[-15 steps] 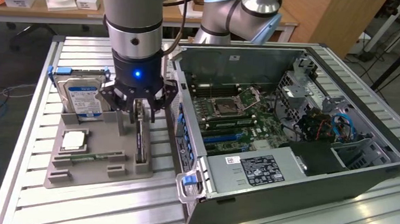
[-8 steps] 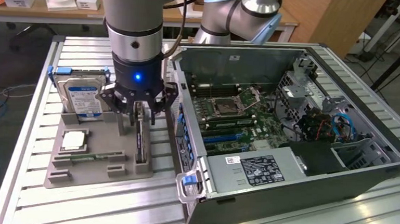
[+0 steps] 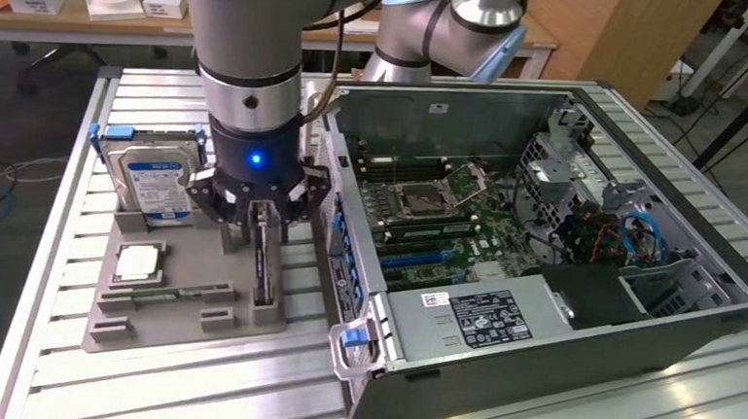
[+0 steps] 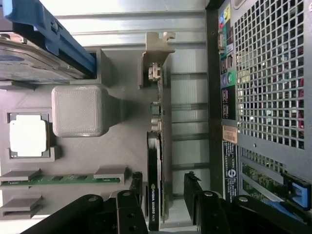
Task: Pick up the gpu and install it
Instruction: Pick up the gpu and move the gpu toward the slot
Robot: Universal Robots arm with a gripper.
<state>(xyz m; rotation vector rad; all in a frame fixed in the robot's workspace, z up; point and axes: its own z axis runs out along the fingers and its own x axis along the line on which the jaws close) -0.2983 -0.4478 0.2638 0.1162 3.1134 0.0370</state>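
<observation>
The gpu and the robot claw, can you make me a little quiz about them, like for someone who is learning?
1. True or false: the gpu is already plugged in inside the computer case.
2. Pick one. The claw is: A) shut on the hard drive; B) open, right over the gpu; C) shut on the memory stick.
3. Fill the gap: the gpu stands on its edge in a slot of the grey ____.

Key: 1 false; 2 B; 3 tray.
</observation>
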